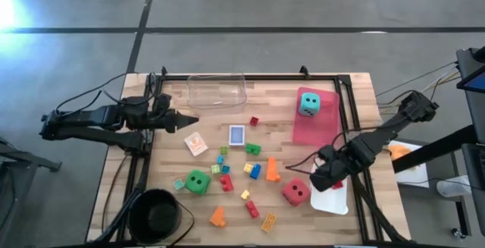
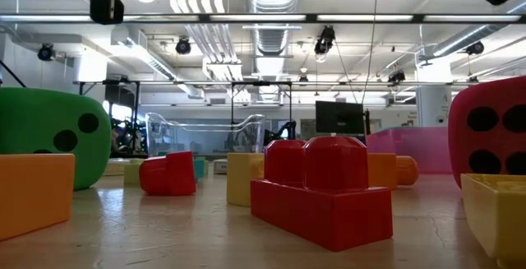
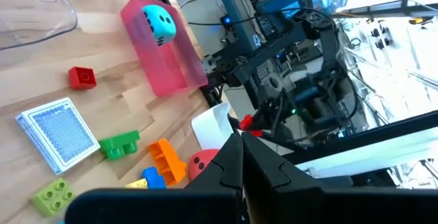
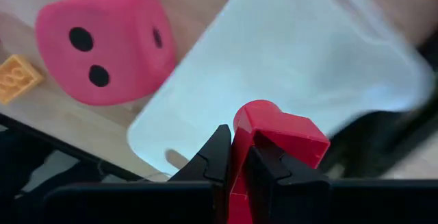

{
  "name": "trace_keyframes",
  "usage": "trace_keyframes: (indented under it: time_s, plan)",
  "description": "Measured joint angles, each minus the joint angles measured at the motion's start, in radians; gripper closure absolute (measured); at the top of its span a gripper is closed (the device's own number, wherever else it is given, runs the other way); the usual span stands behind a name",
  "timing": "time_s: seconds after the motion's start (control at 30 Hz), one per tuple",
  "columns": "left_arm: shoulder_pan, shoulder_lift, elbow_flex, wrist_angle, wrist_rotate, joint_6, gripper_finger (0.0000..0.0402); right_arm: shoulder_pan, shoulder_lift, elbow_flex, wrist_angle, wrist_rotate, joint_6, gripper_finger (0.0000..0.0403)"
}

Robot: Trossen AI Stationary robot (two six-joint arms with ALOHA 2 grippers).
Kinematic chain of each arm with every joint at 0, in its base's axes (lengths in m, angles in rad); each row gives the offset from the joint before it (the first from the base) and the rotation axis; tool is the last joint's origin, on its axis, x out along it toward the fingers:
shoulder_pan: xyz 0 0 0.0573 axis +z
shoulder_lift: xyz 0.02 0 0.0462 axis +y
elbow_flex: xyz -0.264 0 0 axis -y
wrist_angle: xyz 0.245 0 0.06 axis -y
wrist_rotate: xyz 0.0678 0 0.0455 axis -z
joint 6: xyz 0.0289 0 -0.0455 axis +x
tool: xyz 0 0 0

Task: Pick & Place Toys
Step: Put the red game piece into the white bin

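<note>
No writing is legible anywhere. The teal die (image 1: 308, 102) sits in the pink tray (image 1: 327, 124) at upper right, while the right gripper (image 4: 236, 157), jaws clamped on a red brick (image 4: 274, 136), hangs over the white tray (image 4: 287, 66) at lower right. The left gripper (image 1: 189, 119), jaws closed and empty, waits at the bench's (image 1: 174, 145) left edge.

Overhead looks straight down, low sits level among bricks, wrists peer past tools; all share the red die (image 1: 295, 193).

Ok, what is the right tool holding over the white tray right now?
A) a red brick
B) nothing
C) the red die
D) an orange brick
A: in the right wrist view the right tool is shut on a red brick above the white tray, with the red die beside the tray.
</note>
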Motion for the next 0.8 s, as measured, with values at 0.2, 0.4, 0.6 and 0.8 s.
trace_keyframes:
  time_s: [0.2, 0.4, 0.6, 0.8]
  plan:
    - [0.000, 0.000, 0.000, 0.000, 0.000, 0.000, 0.0399, 0.044, -0.004, -0.165, 0.192, 0.008, 0.078, 0.0385]
    - [0.000, 0.000, 0.000, 0.000, 0.000, 0.000, 0.0399, 0.074, -0.004, -0.272, 0.308, 0.020, 0.020, 0.0385]
    - [0.000, 0.000, 0.000, -0.004, -0.003, 0.000, 0.0399, 0.077, -0.004, -0.358, 0.419, 0.026, -0.018, 0.0385]
    - [0.000, 0.000, 0.000, -0.019, -0.003, 0.000, 0.0399, 0.077, -0.004, -0.412, 0.474, 0.041, 0.012, 0.0385]
